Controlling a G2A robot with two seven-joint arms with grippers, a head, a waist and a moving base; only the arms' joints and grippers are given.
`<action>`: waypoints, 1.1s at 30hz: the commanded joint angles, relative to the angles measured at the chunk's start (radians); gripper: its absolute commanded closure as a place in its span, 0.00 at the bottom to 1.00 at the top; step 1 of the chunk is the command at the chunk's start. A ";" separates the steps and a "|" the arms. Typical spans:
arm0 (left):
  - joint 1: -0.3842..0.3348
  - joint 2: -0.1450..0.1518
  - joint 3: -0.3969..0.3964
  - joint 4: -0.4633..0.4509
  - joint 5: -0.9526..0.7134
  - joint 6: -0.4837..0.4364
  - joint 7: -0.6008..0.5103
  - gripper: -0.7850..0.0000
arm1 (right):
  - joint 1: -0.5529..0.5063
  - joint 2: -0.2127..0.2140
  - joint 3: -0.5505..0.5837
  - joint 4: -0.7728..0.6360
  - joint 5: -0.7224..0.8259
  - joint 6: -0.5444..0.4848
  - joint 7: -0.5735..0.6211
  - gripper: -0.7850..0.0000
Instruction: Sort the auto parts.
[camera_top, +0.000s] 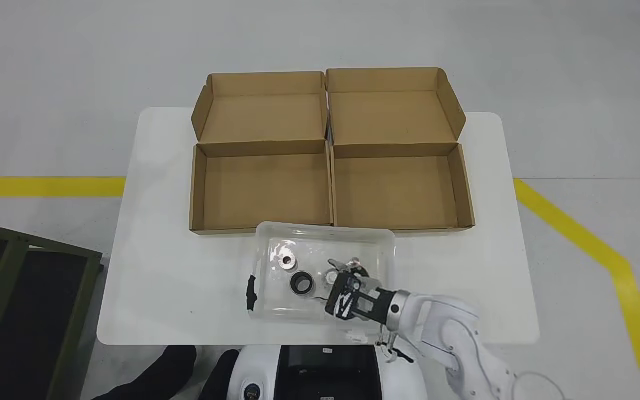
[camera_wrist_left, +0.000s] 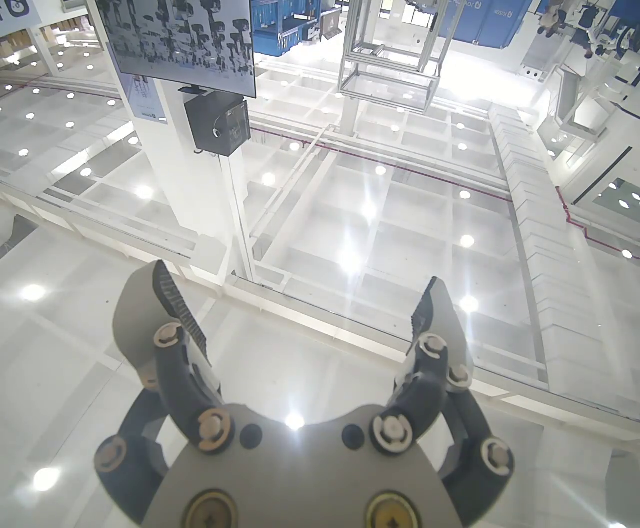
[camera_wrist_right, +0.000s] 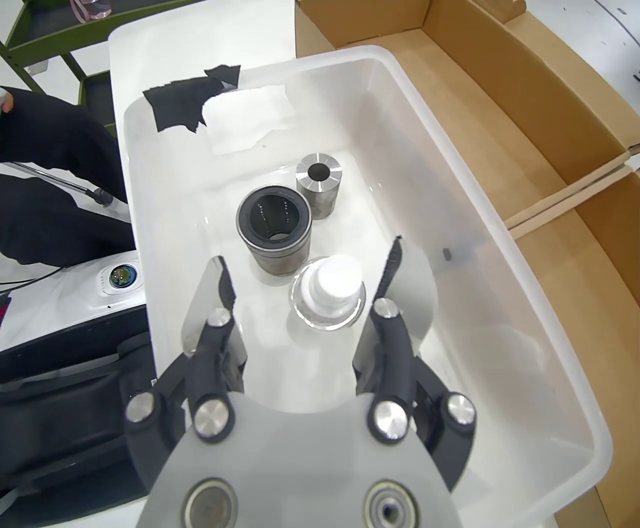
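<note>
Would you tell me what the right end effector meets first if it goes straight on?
Most likely the white-capped part in the clear bin, just ahead of the right end effector; depth is uncertain.

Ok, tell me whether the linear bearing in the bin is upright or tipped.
Upright. The linear bearing stands on end on the floor of the clear bin, its open bore facing up.

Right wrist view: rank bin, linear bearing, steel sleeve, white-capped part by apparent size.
1. Clear bin.
2. Linear bearing and white-capped part: similar in width; the white one sits nearer the camera, so unranked.
3. Steel sleeve, smallest, though farthest from the camera.
</note>
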 joint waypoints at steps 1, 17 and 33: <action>0.000 0.000 0.000 0.000 0.000 0.000 0.000 0.00 | 0.005 0.001 -0.001 0.010 -0.001 0.010 0.003 0.53; 0.000 0.000 0.000 0.000 0.000 0.000 0.000 0.00 | 0.008 0.016 0.006 -0.027 -0.001 0.014 0.011 1.00; 0.000 0.000 0.000 0.000 0.000 0.000 0.000 0.00 | -0.036 0.039 0.106 -0.117 0.237 -0.059 -0.063 1.00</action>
